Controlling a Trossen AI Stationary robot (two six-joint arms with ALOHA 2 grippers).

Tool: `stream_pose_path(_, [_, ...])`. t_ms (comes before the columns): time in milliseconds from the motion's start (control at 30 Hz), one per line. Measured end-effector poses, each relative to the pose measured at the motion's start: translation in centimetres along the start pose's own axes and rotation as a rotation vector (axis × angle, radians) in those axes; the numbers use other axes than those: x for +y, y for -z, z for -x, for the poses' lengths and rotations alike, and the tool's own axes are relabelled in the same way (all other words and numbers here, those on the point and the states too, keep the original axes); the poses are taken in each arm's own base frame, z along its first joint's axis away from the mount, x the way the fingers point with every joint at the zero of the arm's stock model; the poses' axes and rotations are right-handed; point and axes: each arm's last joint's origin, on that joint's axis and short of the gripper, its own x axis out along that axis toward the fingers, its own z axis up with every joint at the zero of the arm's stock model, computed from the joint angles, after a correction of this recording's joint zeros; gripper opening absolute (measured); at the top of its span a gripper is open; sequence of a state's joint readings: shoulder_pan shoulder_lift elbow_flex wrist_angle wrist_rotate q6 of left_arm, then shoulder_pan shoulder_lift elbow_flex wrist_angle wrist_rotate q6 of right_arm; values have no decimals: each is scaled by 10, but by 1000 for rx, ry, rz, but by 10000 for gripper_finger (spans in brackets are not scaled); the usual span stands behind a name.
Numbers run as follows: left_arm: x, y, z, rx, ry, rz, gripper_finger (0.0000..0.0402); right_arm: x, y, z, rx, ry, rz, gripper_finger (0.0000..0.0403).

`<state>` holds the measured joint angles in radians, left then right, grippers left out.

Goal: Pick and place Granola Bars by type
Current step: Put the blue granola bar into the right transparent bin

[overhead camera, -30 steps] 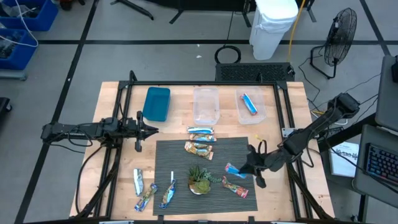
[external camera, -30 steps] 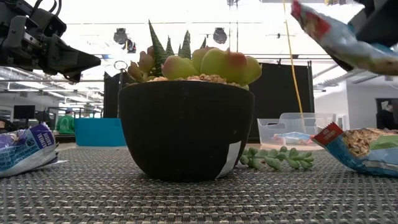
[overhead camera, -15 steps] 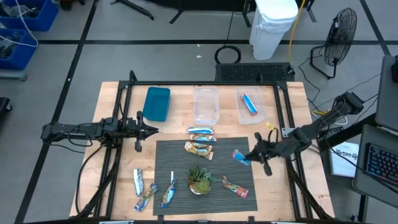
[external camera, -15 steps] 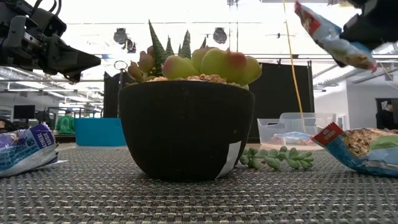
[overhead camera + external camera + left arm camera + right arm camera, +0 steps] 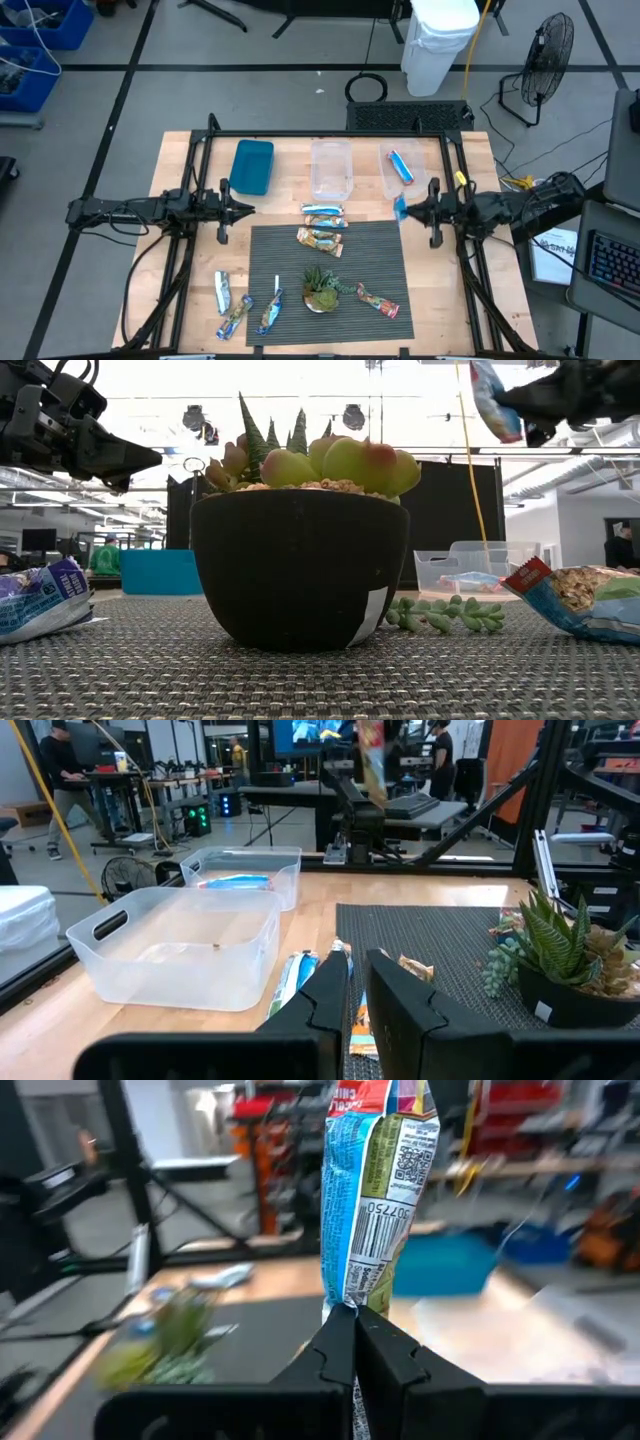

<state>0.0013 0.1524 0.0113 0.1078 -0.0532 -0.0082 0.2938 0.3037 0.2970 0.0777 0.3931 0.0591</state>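
Pinching granola bar (image 5: pixel 375 1180): right end effector (image 5: pixel 354 1312)

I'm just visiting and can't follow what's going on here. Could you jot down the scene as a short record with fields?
Right gripper: shut on a blue-and-red granola bar, held above the table near the right clear bin
Right clear bin contents: one blue bar
Middle clear bin: looks empty
Blue bin: nothing visible inside
Left gripper: waiting near the blue bin, holding nothing
Mat: potted plant and loose bars
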Motion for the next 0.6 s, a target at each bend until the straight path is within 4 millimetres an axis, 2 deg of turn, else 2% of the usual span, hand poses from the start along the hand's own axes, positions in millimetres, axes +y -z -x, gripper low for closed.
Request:
stream_pose_path(200, [0,0,0,0,0,0,47,-13,-11,-1,-99,122,78,0])
stream_pose_path(400, [0,0,0,0,0,0,47,-32,-29,0,-170,303,10,0])
stream_pose_path(600, [0,0,0,0,0,0,47,-53,-38,-2,-107,598,-20,0])
